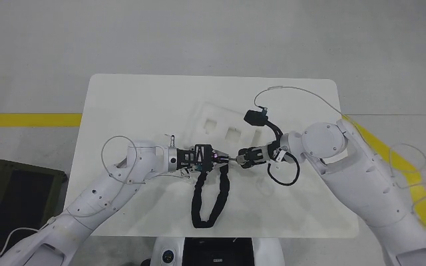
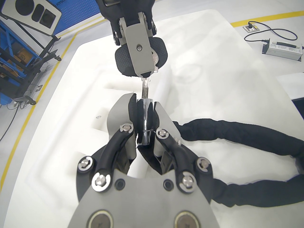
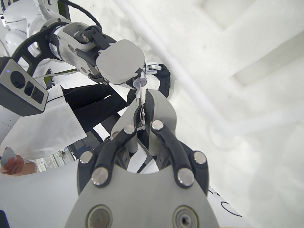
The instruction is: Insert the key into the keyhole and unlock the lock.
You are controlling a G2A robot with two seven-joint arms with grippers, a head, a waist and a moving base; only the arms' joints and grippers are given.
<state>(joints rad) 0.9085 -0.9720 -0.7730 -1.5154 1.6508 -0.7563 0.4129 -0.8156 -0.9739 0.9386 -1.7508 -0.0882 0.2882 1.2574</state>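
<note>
Over the table, top view: the left gripper and the right gripper meet tip to tip above the front half of the white table, just in front of the white foam tray.
Chain, top view: the black-sleeved chain hangs from the left gripper in a loop that lies on the table toward the front edge.
Left gripper, left wrist view: the left gripper is pinched tight on the lock, a chrome cylinder held between the pads with its end facing the other arm.
Key, left wrist view: the key runs straight from the right gripper to the end of the cylinder.
Chain, left wrist view: the chain leaves the lock to one side and curls over the table.
Right gripper, right wrist view: the right gripper is narrow, clamped on the flat bow of the key.
Keyhole, right wrist view: the blade's tip meets the round keyhole in the lock's end face. How far in it sits cannot be told.
Lock, right wrist view: the cylinder is gripped by the left gripper, beside the foam tray.
</note>
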